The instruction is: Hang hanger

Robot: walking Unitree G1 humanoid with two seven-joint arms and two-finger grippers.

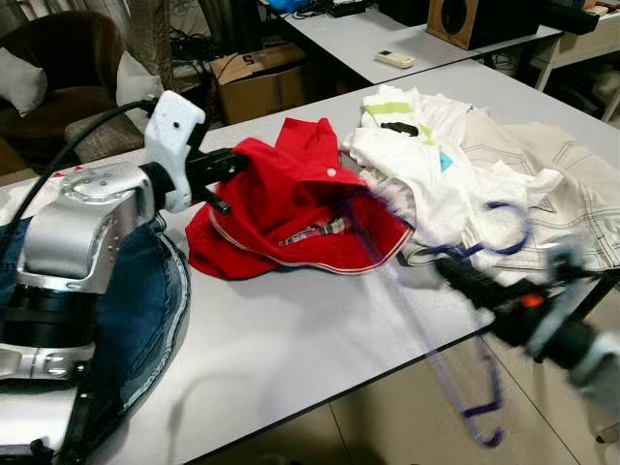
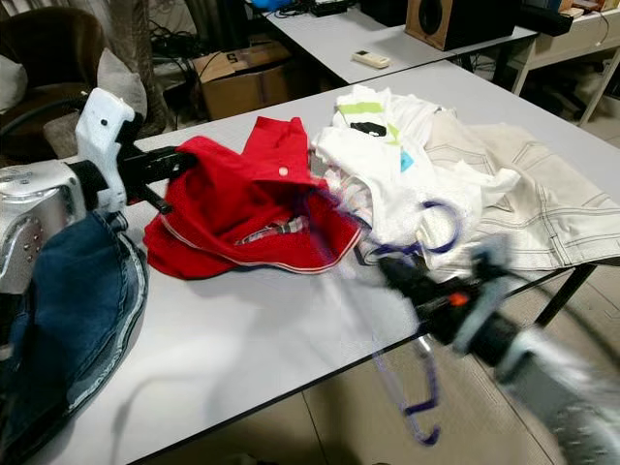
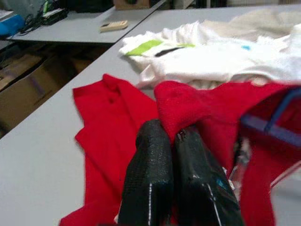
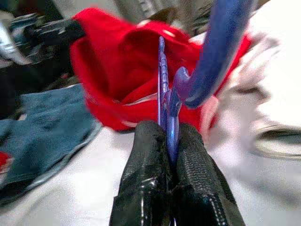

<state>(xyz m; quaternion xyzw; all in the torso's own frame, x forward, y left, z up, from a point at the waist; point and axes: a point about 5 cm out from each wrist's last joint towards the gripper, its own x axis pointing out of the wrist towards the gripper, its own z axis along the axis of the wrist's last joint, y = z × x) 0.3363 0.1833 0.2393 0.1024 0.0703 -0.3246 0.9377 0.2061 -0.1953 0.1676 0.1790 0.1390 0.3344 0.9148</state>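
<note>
- Hanger point(image 4: 165, 89), blue-purple and thin, sits pinched between the right gripper's point(image 4: 173, 141) closed black fingers point(image 4: 148, 155); its hook curls up above them in the right wrist view
- In the eye views the hanger is motion-blurred: the hook loops over the white clothes point(image 1: 426, 155), one arm reaches into the red shirt point(image 1: 291, 208), and the lower bar hangs past the table edge above the floor
- Right gripper and its arm are blurred too, at the front right edge of the table point(image 1: 291, 339), just beside the white clothes
- Left gripper point(image 3: 175, 136) has its fingers pressed together on a fold of the red shirt at its collar side, lifting that part of the cloth a little off the table
- Red shirt lies open near the table's middle, with a white button on the collar and a pale trim along the hem; the hanger's arm goes in through the opening
- White clothes with a lime stripe lie just right of the red shirt, touching it; a beige garment point(image 1: 562, 174) spreads further right
- Denim point(image 1: 136, 310) lies at the left front of the table, under the left arm
- Second table point(image 1: 387, 34) behind carries a remote point(image 1: 395, 59) and a speaker point(image 1: 465, 19); a cardboard box point(image 1: 257, 82) stands on the floor between the tables
</note>
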